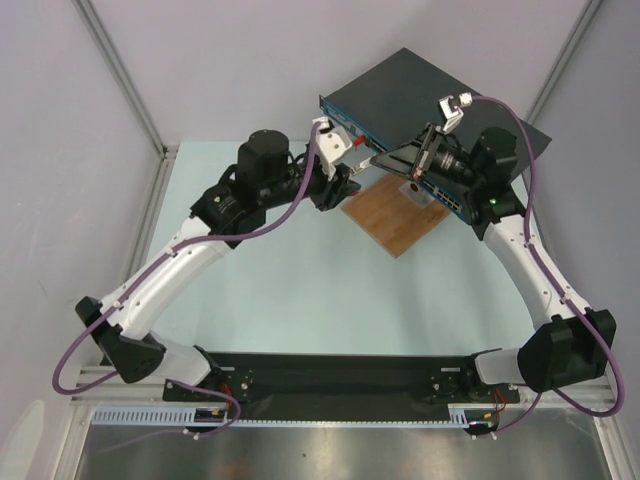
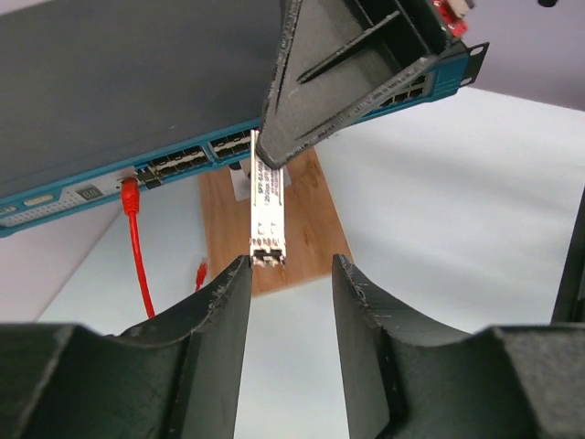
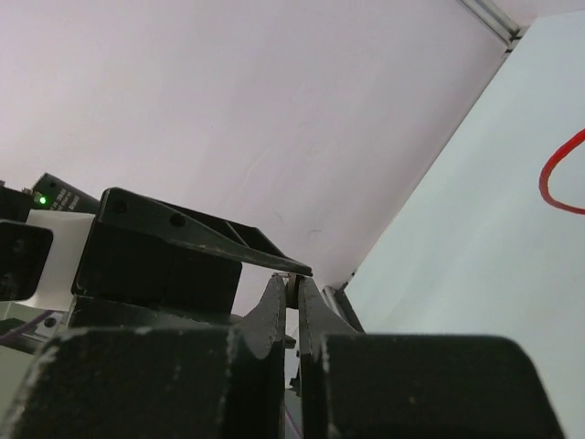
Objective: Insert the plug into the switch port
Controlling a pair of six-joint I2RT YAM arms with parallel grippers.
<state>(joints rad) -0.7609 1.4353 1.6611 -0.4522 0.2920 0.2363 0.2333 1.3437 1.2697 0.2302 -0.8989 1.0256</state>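
the right gripper (image 2: 271, 154) is clamped tight on the far end of one grey metal module (image 2: 265, 215), which juts from its tips toward the left gripper (image 2: 291, 265). the left gripper's two fingers stand partly apart and grip nothing. the module's near end sits in the gap, close by one finger, and whether it touches that finger cannot be told.

there is one network switch (image 1: 400, 85), a wide flat dark-grey box lying askew at the far side of the table. along its teal-blue front face run many dark switch ports (image 2: 178, 160) in groups. one red plug (image 2: 130, 194) stands against that face near its end, well away from both grippers. whether it is fully seated cannot be told. its thin red cable (image 2: 140, 265) drops from it to the table, and a second small red end (image 2: 201, 272) shows just beside the board.

one wooden board (image 2: 311, 229) lies flat in front of the switch, beneath the module. the right gripper's dark fingers cover part of the middle ports in the left wrist view.

the table (image 1: 300, 290) is pale blue-green, with plain pale walls around it and a metal frame post (image 1: 120, 75) at the corner.
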